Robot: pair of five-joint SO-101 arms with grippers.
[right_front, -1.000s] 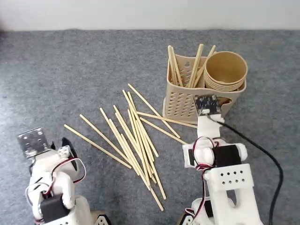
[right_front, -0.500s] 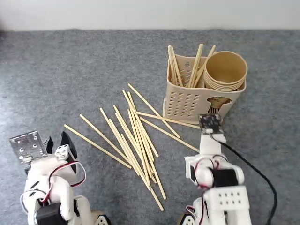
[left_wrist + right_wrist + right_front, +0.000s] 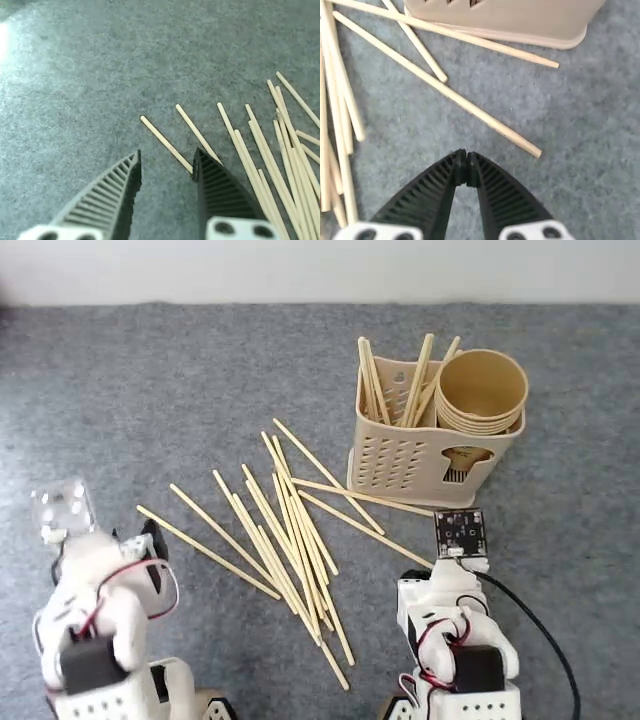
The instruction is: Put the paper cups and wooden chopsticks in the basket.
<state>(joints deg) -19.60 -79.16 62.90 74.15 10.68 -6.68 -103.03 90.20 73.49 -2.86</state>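
The left fingers point(image 3: 122, 187) stood spread and empty above the grey felt counter point(image 3: 200, 370). The right fingers point(image 3: 442, 187) were pressed together on nothing. Since a second earlier, the right arm had drawn back from the beige perforated plastic basket point(image 3: 405, 455). In it sat one nested stack of tan paper cups point(image 3: 482, 388), their count unclear, and about five wooden chopsticks point(image 3: 372, 380). Over a dozen loose chopsticks point(image 3: 300, 540) lay overlapping beside it.
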